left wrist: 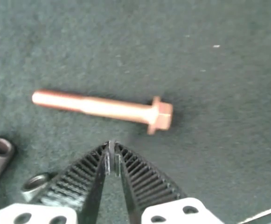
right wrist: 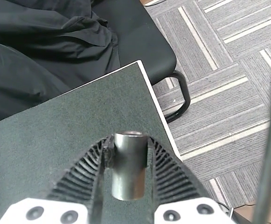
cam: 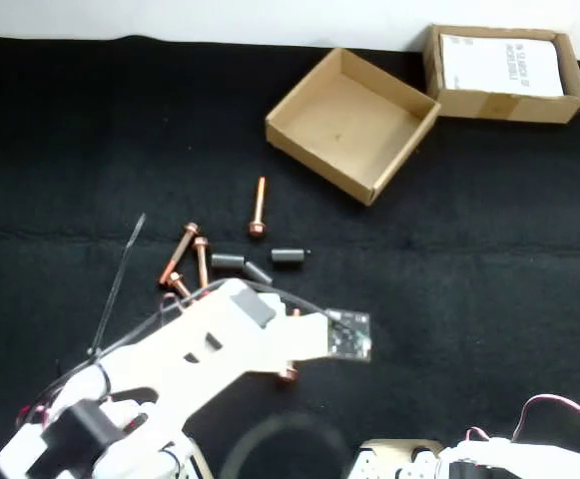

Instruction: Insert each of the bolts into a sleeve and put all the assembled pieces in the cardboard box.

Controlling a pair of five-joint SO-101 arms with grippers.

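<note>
Dark desk [left wrist: 219,46]: copper bolt [left wrist: 102,107] lying just beyond tips of closed left claw [left wrist: 112,156]; right claw [right wrist: 128,142] grips grey sleeve [right wrist: 128,175].

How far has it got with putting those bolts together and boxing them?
Nothing is finished: the cardboard box is empty and no piece is assembled. In hand: the right gripper clamps one sleeve, while the left gripper, shut and empty, hangs by a loose bolt. Left to do: every pairing and boxing, since other bolts and other sleeves lie loose.
</note>
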